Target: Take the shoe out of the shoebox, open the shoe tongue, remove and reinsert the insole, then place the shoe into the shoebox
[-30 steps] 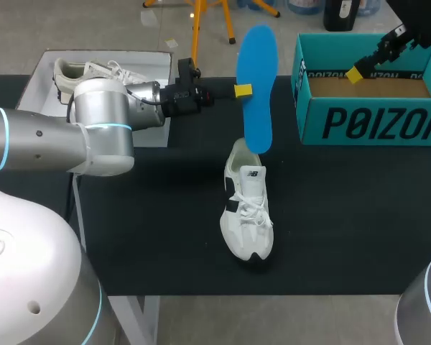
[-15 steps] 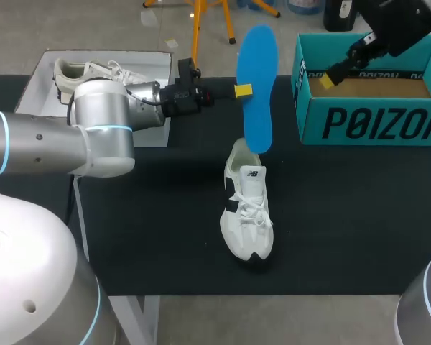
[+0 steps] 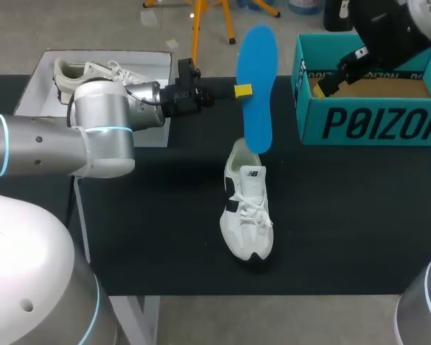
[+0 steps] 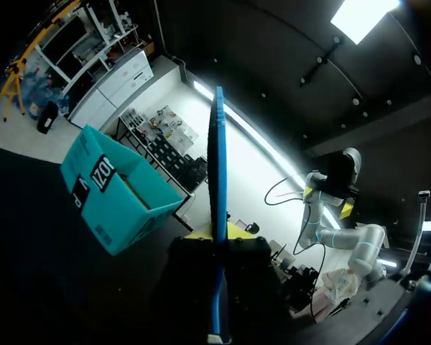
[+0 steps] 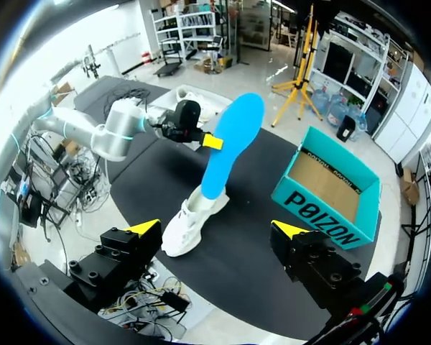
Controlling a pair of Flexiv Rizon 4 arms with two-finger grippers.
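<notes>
Blue insole [image 3: 257, 86]: clamped at one edge between the fingers of the left gripper [image 3: 244, 90] and held upright, its lower end at the heel opening of the white shoe [image 3: 247, 212]. The shoe lies mid-counter [image 3: 165, 215] with its toe towards the near edge, a pose that looks suited to sliding the insole back in. Right gripper [image 5: 217, 228]: fingers wide apart and empty, above the teal shoebox [image 3: 373, 122] at the far right corner, still moving. Also present: a second pale shoe [image 3: 93, 72] in a white tray [image 3: 43, 79], far left corner.
</notes>
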